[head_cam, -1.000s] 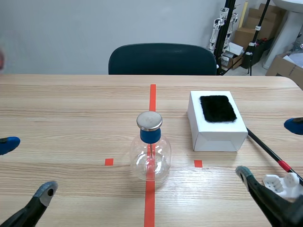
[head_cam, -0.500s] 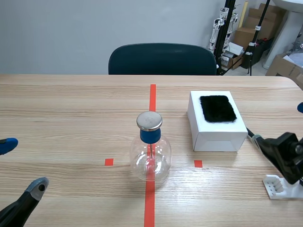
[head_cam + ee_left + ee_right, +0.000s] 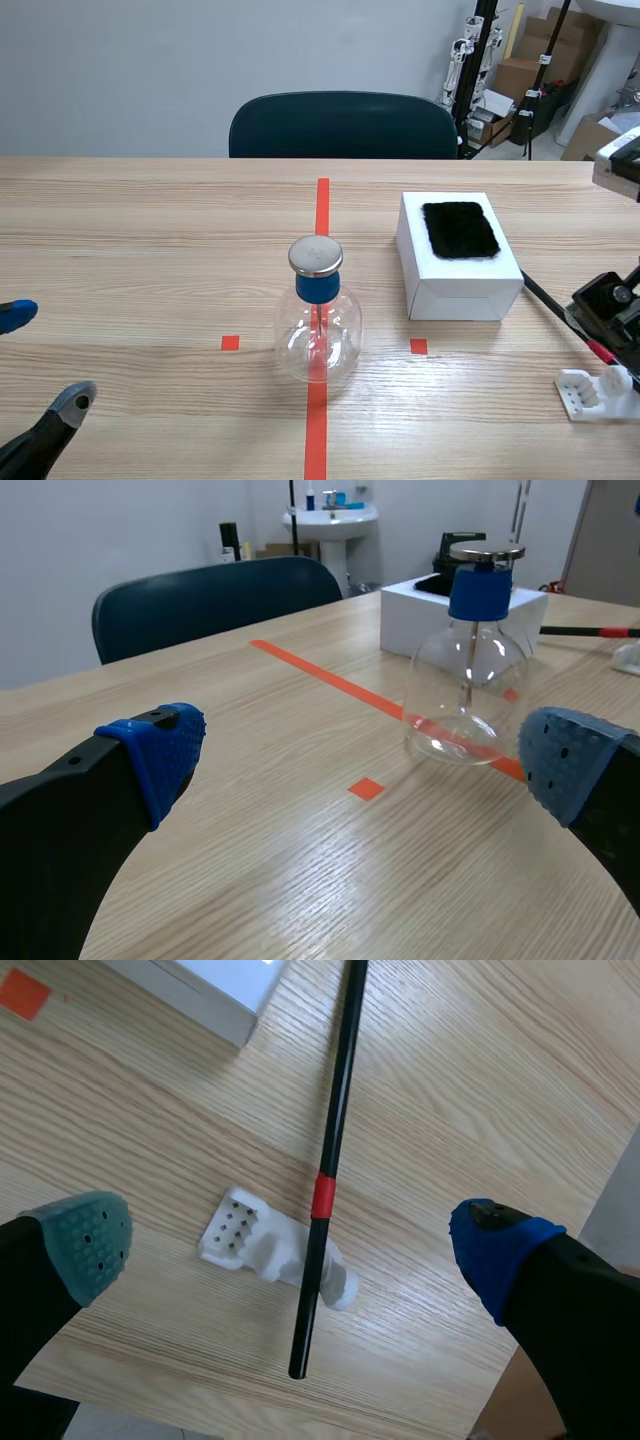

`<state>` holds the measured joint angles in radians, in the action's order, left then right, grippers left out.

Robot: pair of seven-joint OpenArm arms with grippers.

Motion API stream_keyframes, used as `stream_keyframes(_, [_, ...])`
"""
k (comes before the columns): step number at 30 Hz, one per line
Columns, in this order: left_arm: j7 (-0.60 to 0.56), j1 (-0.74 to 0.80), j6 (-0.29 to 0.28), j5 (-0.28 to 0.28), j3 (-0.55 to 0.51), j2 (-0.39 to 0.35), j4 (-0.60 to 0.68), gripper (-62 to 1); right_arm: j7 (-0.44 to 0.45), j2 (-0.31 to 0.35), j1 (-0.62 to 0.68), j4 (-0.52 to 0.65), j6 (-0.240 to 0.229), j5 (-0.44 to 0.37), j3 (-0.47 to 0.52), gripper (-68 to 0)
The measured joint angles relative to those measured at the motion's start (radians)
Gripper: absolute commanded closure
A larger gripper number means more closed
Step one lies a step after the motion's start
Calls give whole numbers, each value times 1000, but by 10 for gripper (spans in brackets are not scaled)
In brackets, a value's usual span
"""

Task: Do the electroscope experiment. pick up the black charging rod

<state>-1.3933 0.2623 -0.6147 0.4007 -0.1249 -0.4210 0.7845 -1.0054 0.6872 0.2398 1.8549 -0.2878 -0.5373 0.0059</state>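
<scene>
Two grippers work over one wooden table (image 3: 150, 230), each with its fingers spread and holding nothing. A white box (image 3: 450, 285) stands at about 2 o'clock from the glass flask (image 3: 318, 335) at the table's middle. The black rod (image 3: 335, 1110) lies at about 4 o'clock from the flask, starting just beside the box's near right corner. In the scene view its long axis runs from 10 o'clock to 4 o'clock. The left gripper (image 3: 365, 755) sits at about 8 o'clock from the flask, well apart from the rod. The right gripper (image 3: 295, 1245) hangs directly above the rod, so the right arm is the nearer. The rod lies between its pads, crosswise to the line joining them, so a straight descent and closure should catch it. The rod's near end rests on a small white stand (image 3: 250, 1240), and its red band (image 3: 322, 1196) lies just ahead of that stand.
</scene>
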Motion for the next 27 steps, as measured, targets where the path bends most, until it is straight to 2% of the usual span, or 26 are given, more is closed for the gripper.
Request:
stream_keyframes(1, [-6,-7,0,6,0,0,-12,-623,-3,0,-23,-24,1,-7,-8,-669])
stream_keyframes(5, [-118,-33,0,121,0,0,-60,-623,-5,-1,-101,-133,3,-71,-21,-669])
stream_keyframes(8, [-118,-50,0,181,0,0,-87,-623,-2,-20,-145,-223,13,-100,-22,-669])
stream_keyframes(14, [-115,-82,0,189,0,3,-120,-623,-14,-50,-234,-370,11,-103,-37,-669])
stream_keyframes(18, [-113,-110,0,225,0,3,-150,-623,-72,-50,-319,-415,11,-101,-90,-669])
stream_keyframes(23, [-114,-113,0,223,0,2,-156,-623,-97,-50,-391,-456,11,-95,-155,-669])
stream_keyframes(27, [-114,-113,0,226,0,0,-156,-623,-110,-70,-408,-524,11,-69,-163,-669])
